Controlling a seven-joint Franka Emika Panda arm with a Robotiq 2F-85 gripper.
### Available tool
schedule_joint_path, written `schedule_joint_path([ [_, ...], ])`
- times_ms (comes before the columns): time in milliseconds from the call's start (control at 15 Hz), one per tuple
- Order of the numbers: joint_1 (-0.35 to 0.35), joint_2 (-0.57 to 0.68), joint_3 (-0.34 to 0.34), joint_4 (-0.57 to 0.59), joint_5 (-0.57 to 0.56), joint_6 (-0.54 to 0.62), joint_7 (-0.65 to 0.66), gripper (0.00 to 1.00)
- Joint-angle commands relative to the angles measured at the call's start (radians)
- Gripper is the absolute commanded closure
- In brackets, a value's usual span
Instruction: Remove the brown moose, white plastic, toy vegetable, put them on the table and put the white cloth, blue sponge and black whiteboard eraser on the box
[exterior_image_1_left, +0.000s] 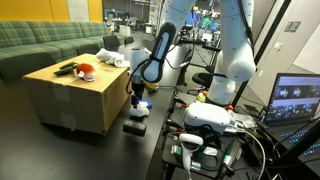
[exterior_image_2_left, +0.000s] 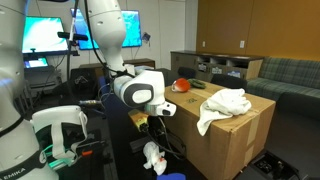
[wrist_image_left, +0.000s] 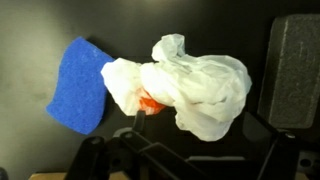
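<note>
The tool (wrist_image_left: 185, 150) is hanging wide open over the dark desk (wrist_image_left: 25, 40), gripping nothing, just above one crumpled white plastic (wrist_image_left: 200, 85). Beside that plastic, one blue sponge (wrist_image_left: 78, 85) and one black eraser (wrist_image_left: 295, 70) are lying on the desk. One white cloth (exterior_image_2_left: 225, 105) and one red toy (exterior_image_2_left: 183, 86) are sitting on the box (exterior_image_2_left: 240, 135).

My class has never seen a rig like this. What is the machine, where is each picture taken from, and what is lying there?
A white robot arm with a two-fingered gripper reaches down beside a cardboard box. Two pictures come from cameras standing in the room; the third from a camera on the wrist, looking down. On the dark table it shows a blue sponge, crumpled white plastic and a black eraser. A white cloth lies on the box. The gripper does not hold the plastic.
</note>
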Motion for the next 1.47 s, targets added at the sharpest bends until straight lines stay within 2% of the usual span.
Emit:
schedule_joint_path([
  [0,-0.008,-0.007,-0.073,0.001,-0.046,0.046,0.008,0.00],
  [333,-0.056,0.042,-0.118,0.032,-0.021,0.097,-0.002,0.00],
  [933,-0.162,0.202,-0.095,0.147,0.047,0.160,-0.019,0.00],
  [1400,-0.230,0.295,-0.076,0.181,0.094,0.189,-0.025,0.00],
])
